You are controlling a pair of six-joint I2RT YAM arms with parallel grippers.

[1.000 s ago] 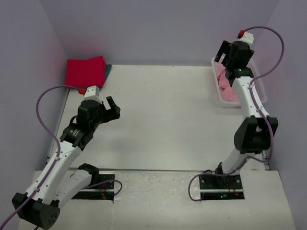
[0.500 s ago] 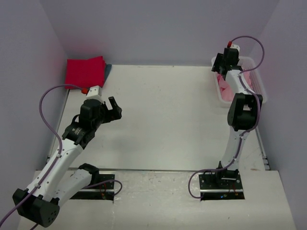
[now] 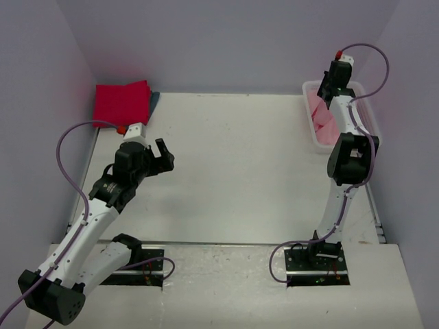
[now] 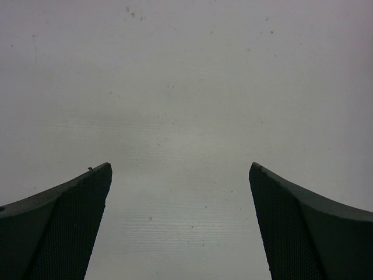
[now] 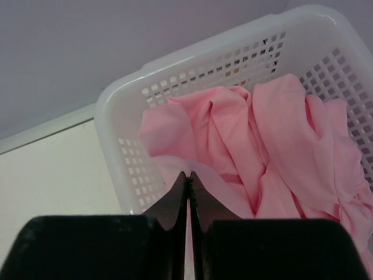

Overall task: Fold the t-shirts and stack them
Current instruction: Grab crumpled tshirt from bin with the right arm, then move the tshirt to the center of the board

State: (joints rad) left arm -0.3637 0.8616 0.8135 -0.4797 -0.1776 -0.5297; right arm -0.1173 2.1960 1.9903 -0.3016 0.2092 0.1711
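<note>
The right gripper [image 5: 187, 178] is pinched shut on a fold of the pink t-shirt [image 5: 262, 146] bunched in the white basket [image 5: 175, 87] beneath it, while the left gripper [image 4: 180, 169] hangs wide open over the surface [image 4: 186, 70], the red t-shirt [image 3: 122, 101] well beyond it.

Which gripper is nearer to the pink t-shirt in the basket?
Right. The right gripper is shut on the pink t-shirt in the basket; the left gripper hovers far across the table.
</note>
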